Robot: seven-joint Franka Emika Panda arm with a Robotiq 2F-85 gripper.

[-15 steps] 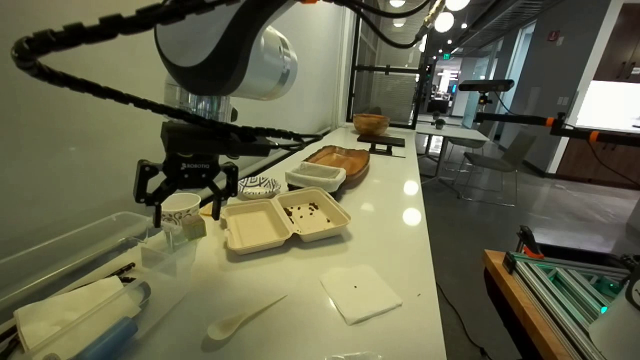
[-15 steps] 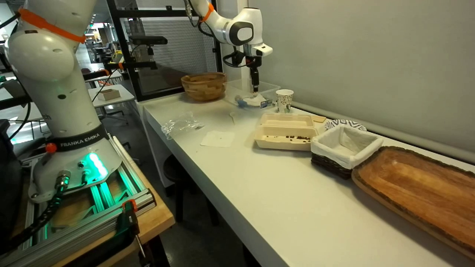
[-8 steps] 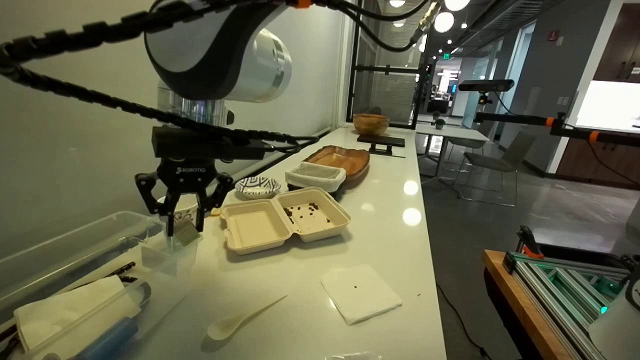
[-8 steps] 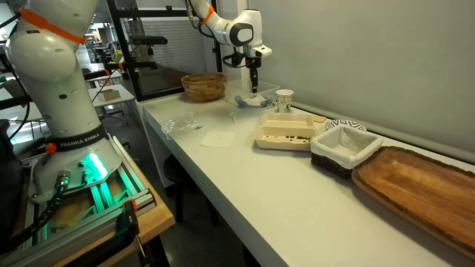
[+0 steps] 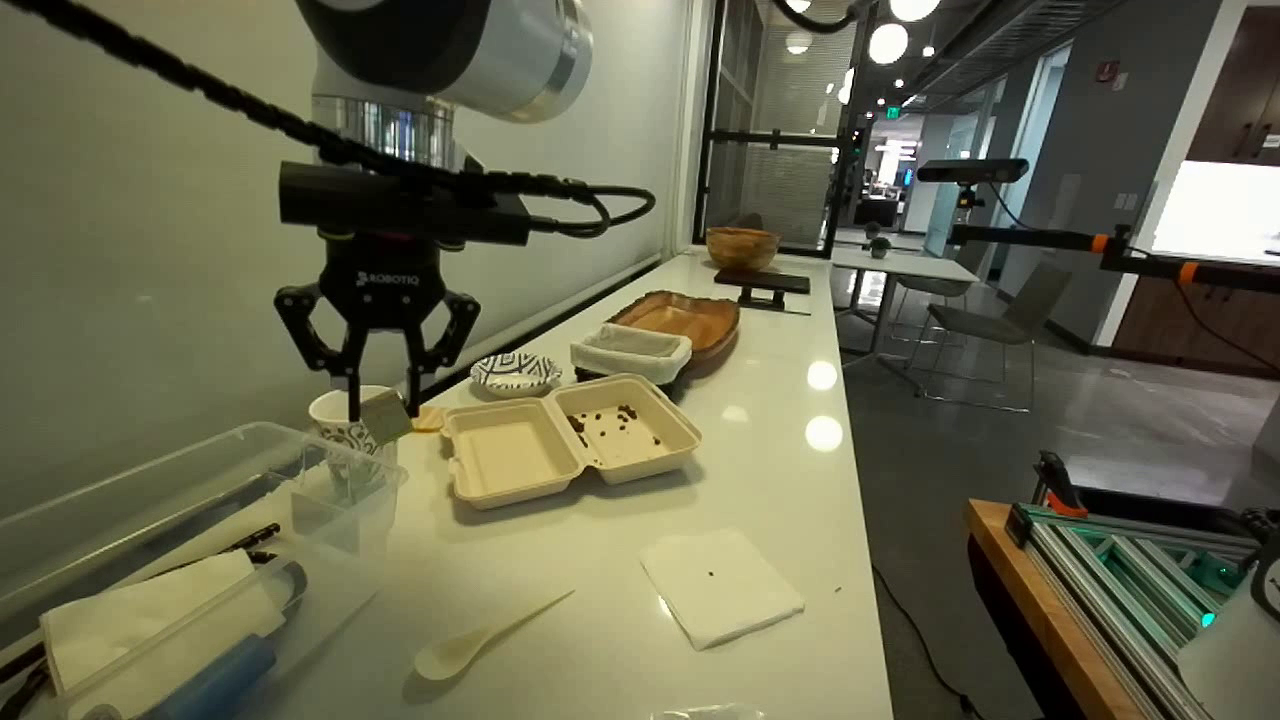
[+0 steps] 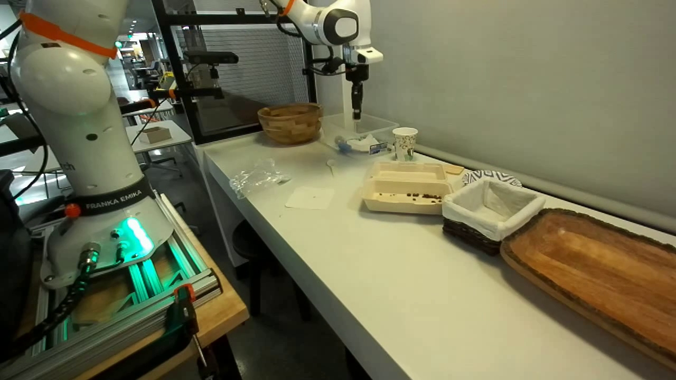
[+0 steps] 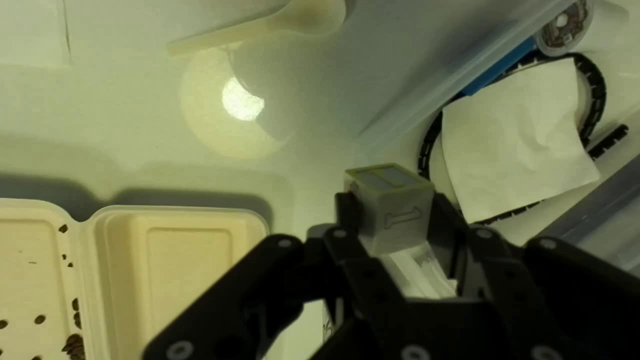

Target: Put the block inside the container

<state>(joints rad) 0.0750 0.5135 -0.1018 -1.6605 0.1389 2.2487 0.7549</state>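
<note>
A small pale block (image 7: 402,215) with a greenish top face and a printed outline is pinched between both fingers in the wrist view. My gripper (image 5: 384,408) is shut on it, and the block (image 5: 386,420) hangs tilted in front of the paper cup. Below and beside it is the near corner of a clear plastic bin (image 6: 380,125). The beige clamshell container (image 5: 510,455) lies open on the counter, to the right of the gripper in that exterior view. Brown bits are scattered in one half of it. The fingertips (image 6: 357,117) appear above the bin from across the counter.
The patterned paper cup (image 5: 335,410) stands right behind the gripper. A lined basket (image 6: 491,206), a patterned bowl (image 5: 515,372) and a wooden tray (image 6: 586,253) lie beyond the clamshell. A white spoon (image 5: 465,650) and a napkin (image 5: 722,588) are on the counter.
The fingers have come together on the block, and the gripper has then risen with it. The block has left its spot at the bin's corner and is more tilted.
</note>
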